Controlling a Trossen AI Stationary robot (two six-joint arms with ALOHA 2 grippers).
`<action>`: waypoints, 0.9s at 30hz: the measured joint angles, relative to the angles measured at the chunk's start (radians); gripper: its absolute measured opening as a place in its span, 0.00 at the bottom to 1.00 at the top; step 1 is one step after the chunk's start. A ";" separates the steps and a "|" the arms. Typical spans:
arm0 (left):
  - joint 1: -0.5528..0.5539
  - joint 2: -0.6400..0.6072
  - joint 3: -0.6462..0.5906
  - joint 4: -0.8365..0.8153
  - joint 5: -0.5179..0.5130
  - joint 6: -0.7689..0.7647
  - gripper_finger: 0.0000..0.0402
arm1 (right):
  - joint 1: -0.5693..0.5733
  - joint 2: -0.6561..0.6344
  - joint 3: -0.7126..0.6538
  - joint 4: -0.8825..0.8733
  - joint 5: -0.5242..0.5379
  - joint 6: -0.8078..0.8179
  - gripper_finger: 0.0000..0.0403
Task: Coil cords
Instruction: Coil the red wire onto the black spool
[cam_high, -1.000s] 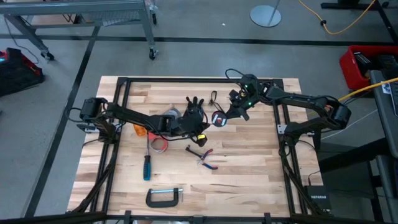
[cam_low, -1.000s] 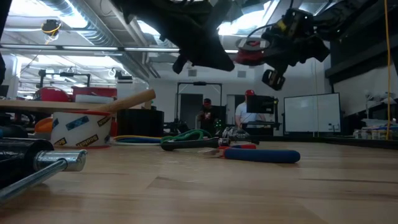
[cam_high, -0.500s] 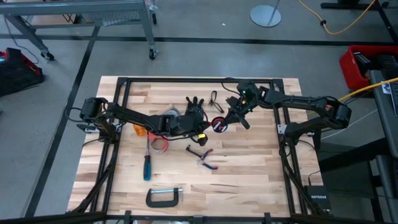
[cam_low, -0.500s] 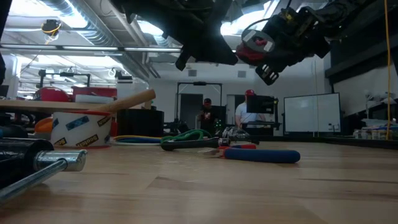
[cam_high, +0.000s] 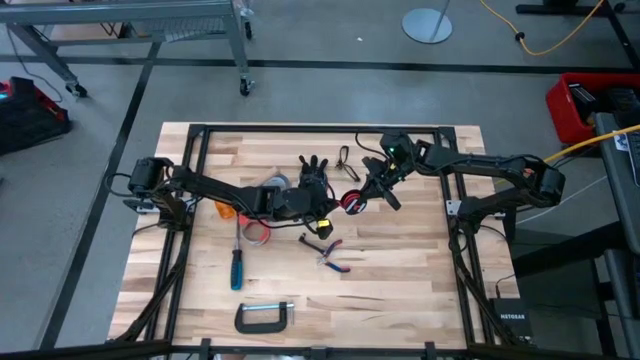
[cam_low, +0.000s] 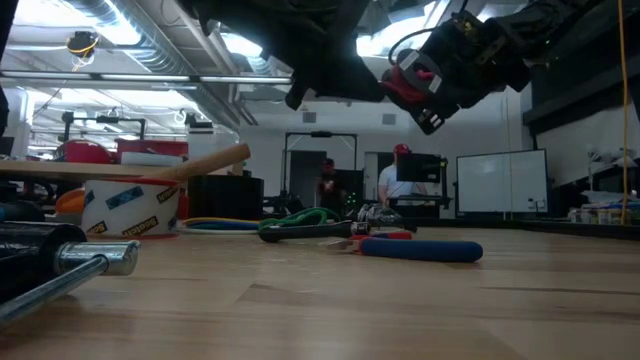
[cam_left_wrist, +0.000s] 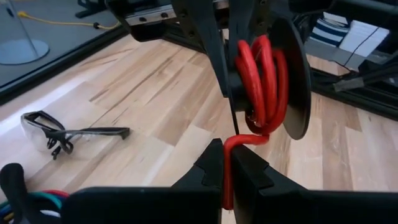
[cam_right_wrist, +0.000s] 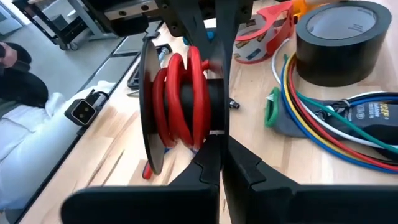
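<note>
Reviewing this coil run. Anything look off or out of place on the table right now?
Nothing spilled or damaged. The one oddity is the red cord: it is wound on a black spool held up off the table between both grippers. The left gripper is shut on the cord's loose end and the right gripper is shut on the spool.

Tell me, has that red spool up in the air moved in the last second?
Yes. In the high view the red spool has slid slightly toward the table's near edge, farther from the glasses. The right end effector grips it.
</note>
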 joint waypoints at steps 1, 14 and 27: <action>0.000 0.000 0.000 -0.001 0.003 0.000 0.00 | 0.000 0.000 0.000 0.000 0.007 0.000 0.01; 0.002 0.000 0.001 0.006 0.060 0.104 0.01 | 0.000 0.001 -0.001 0.001 0.015 0.000 0.01; 0.002 0.000 0.001 0.008 0.096 0.143 0.11 | 0.000 0.001 -0.001 0.002 0.015 0.002 0.01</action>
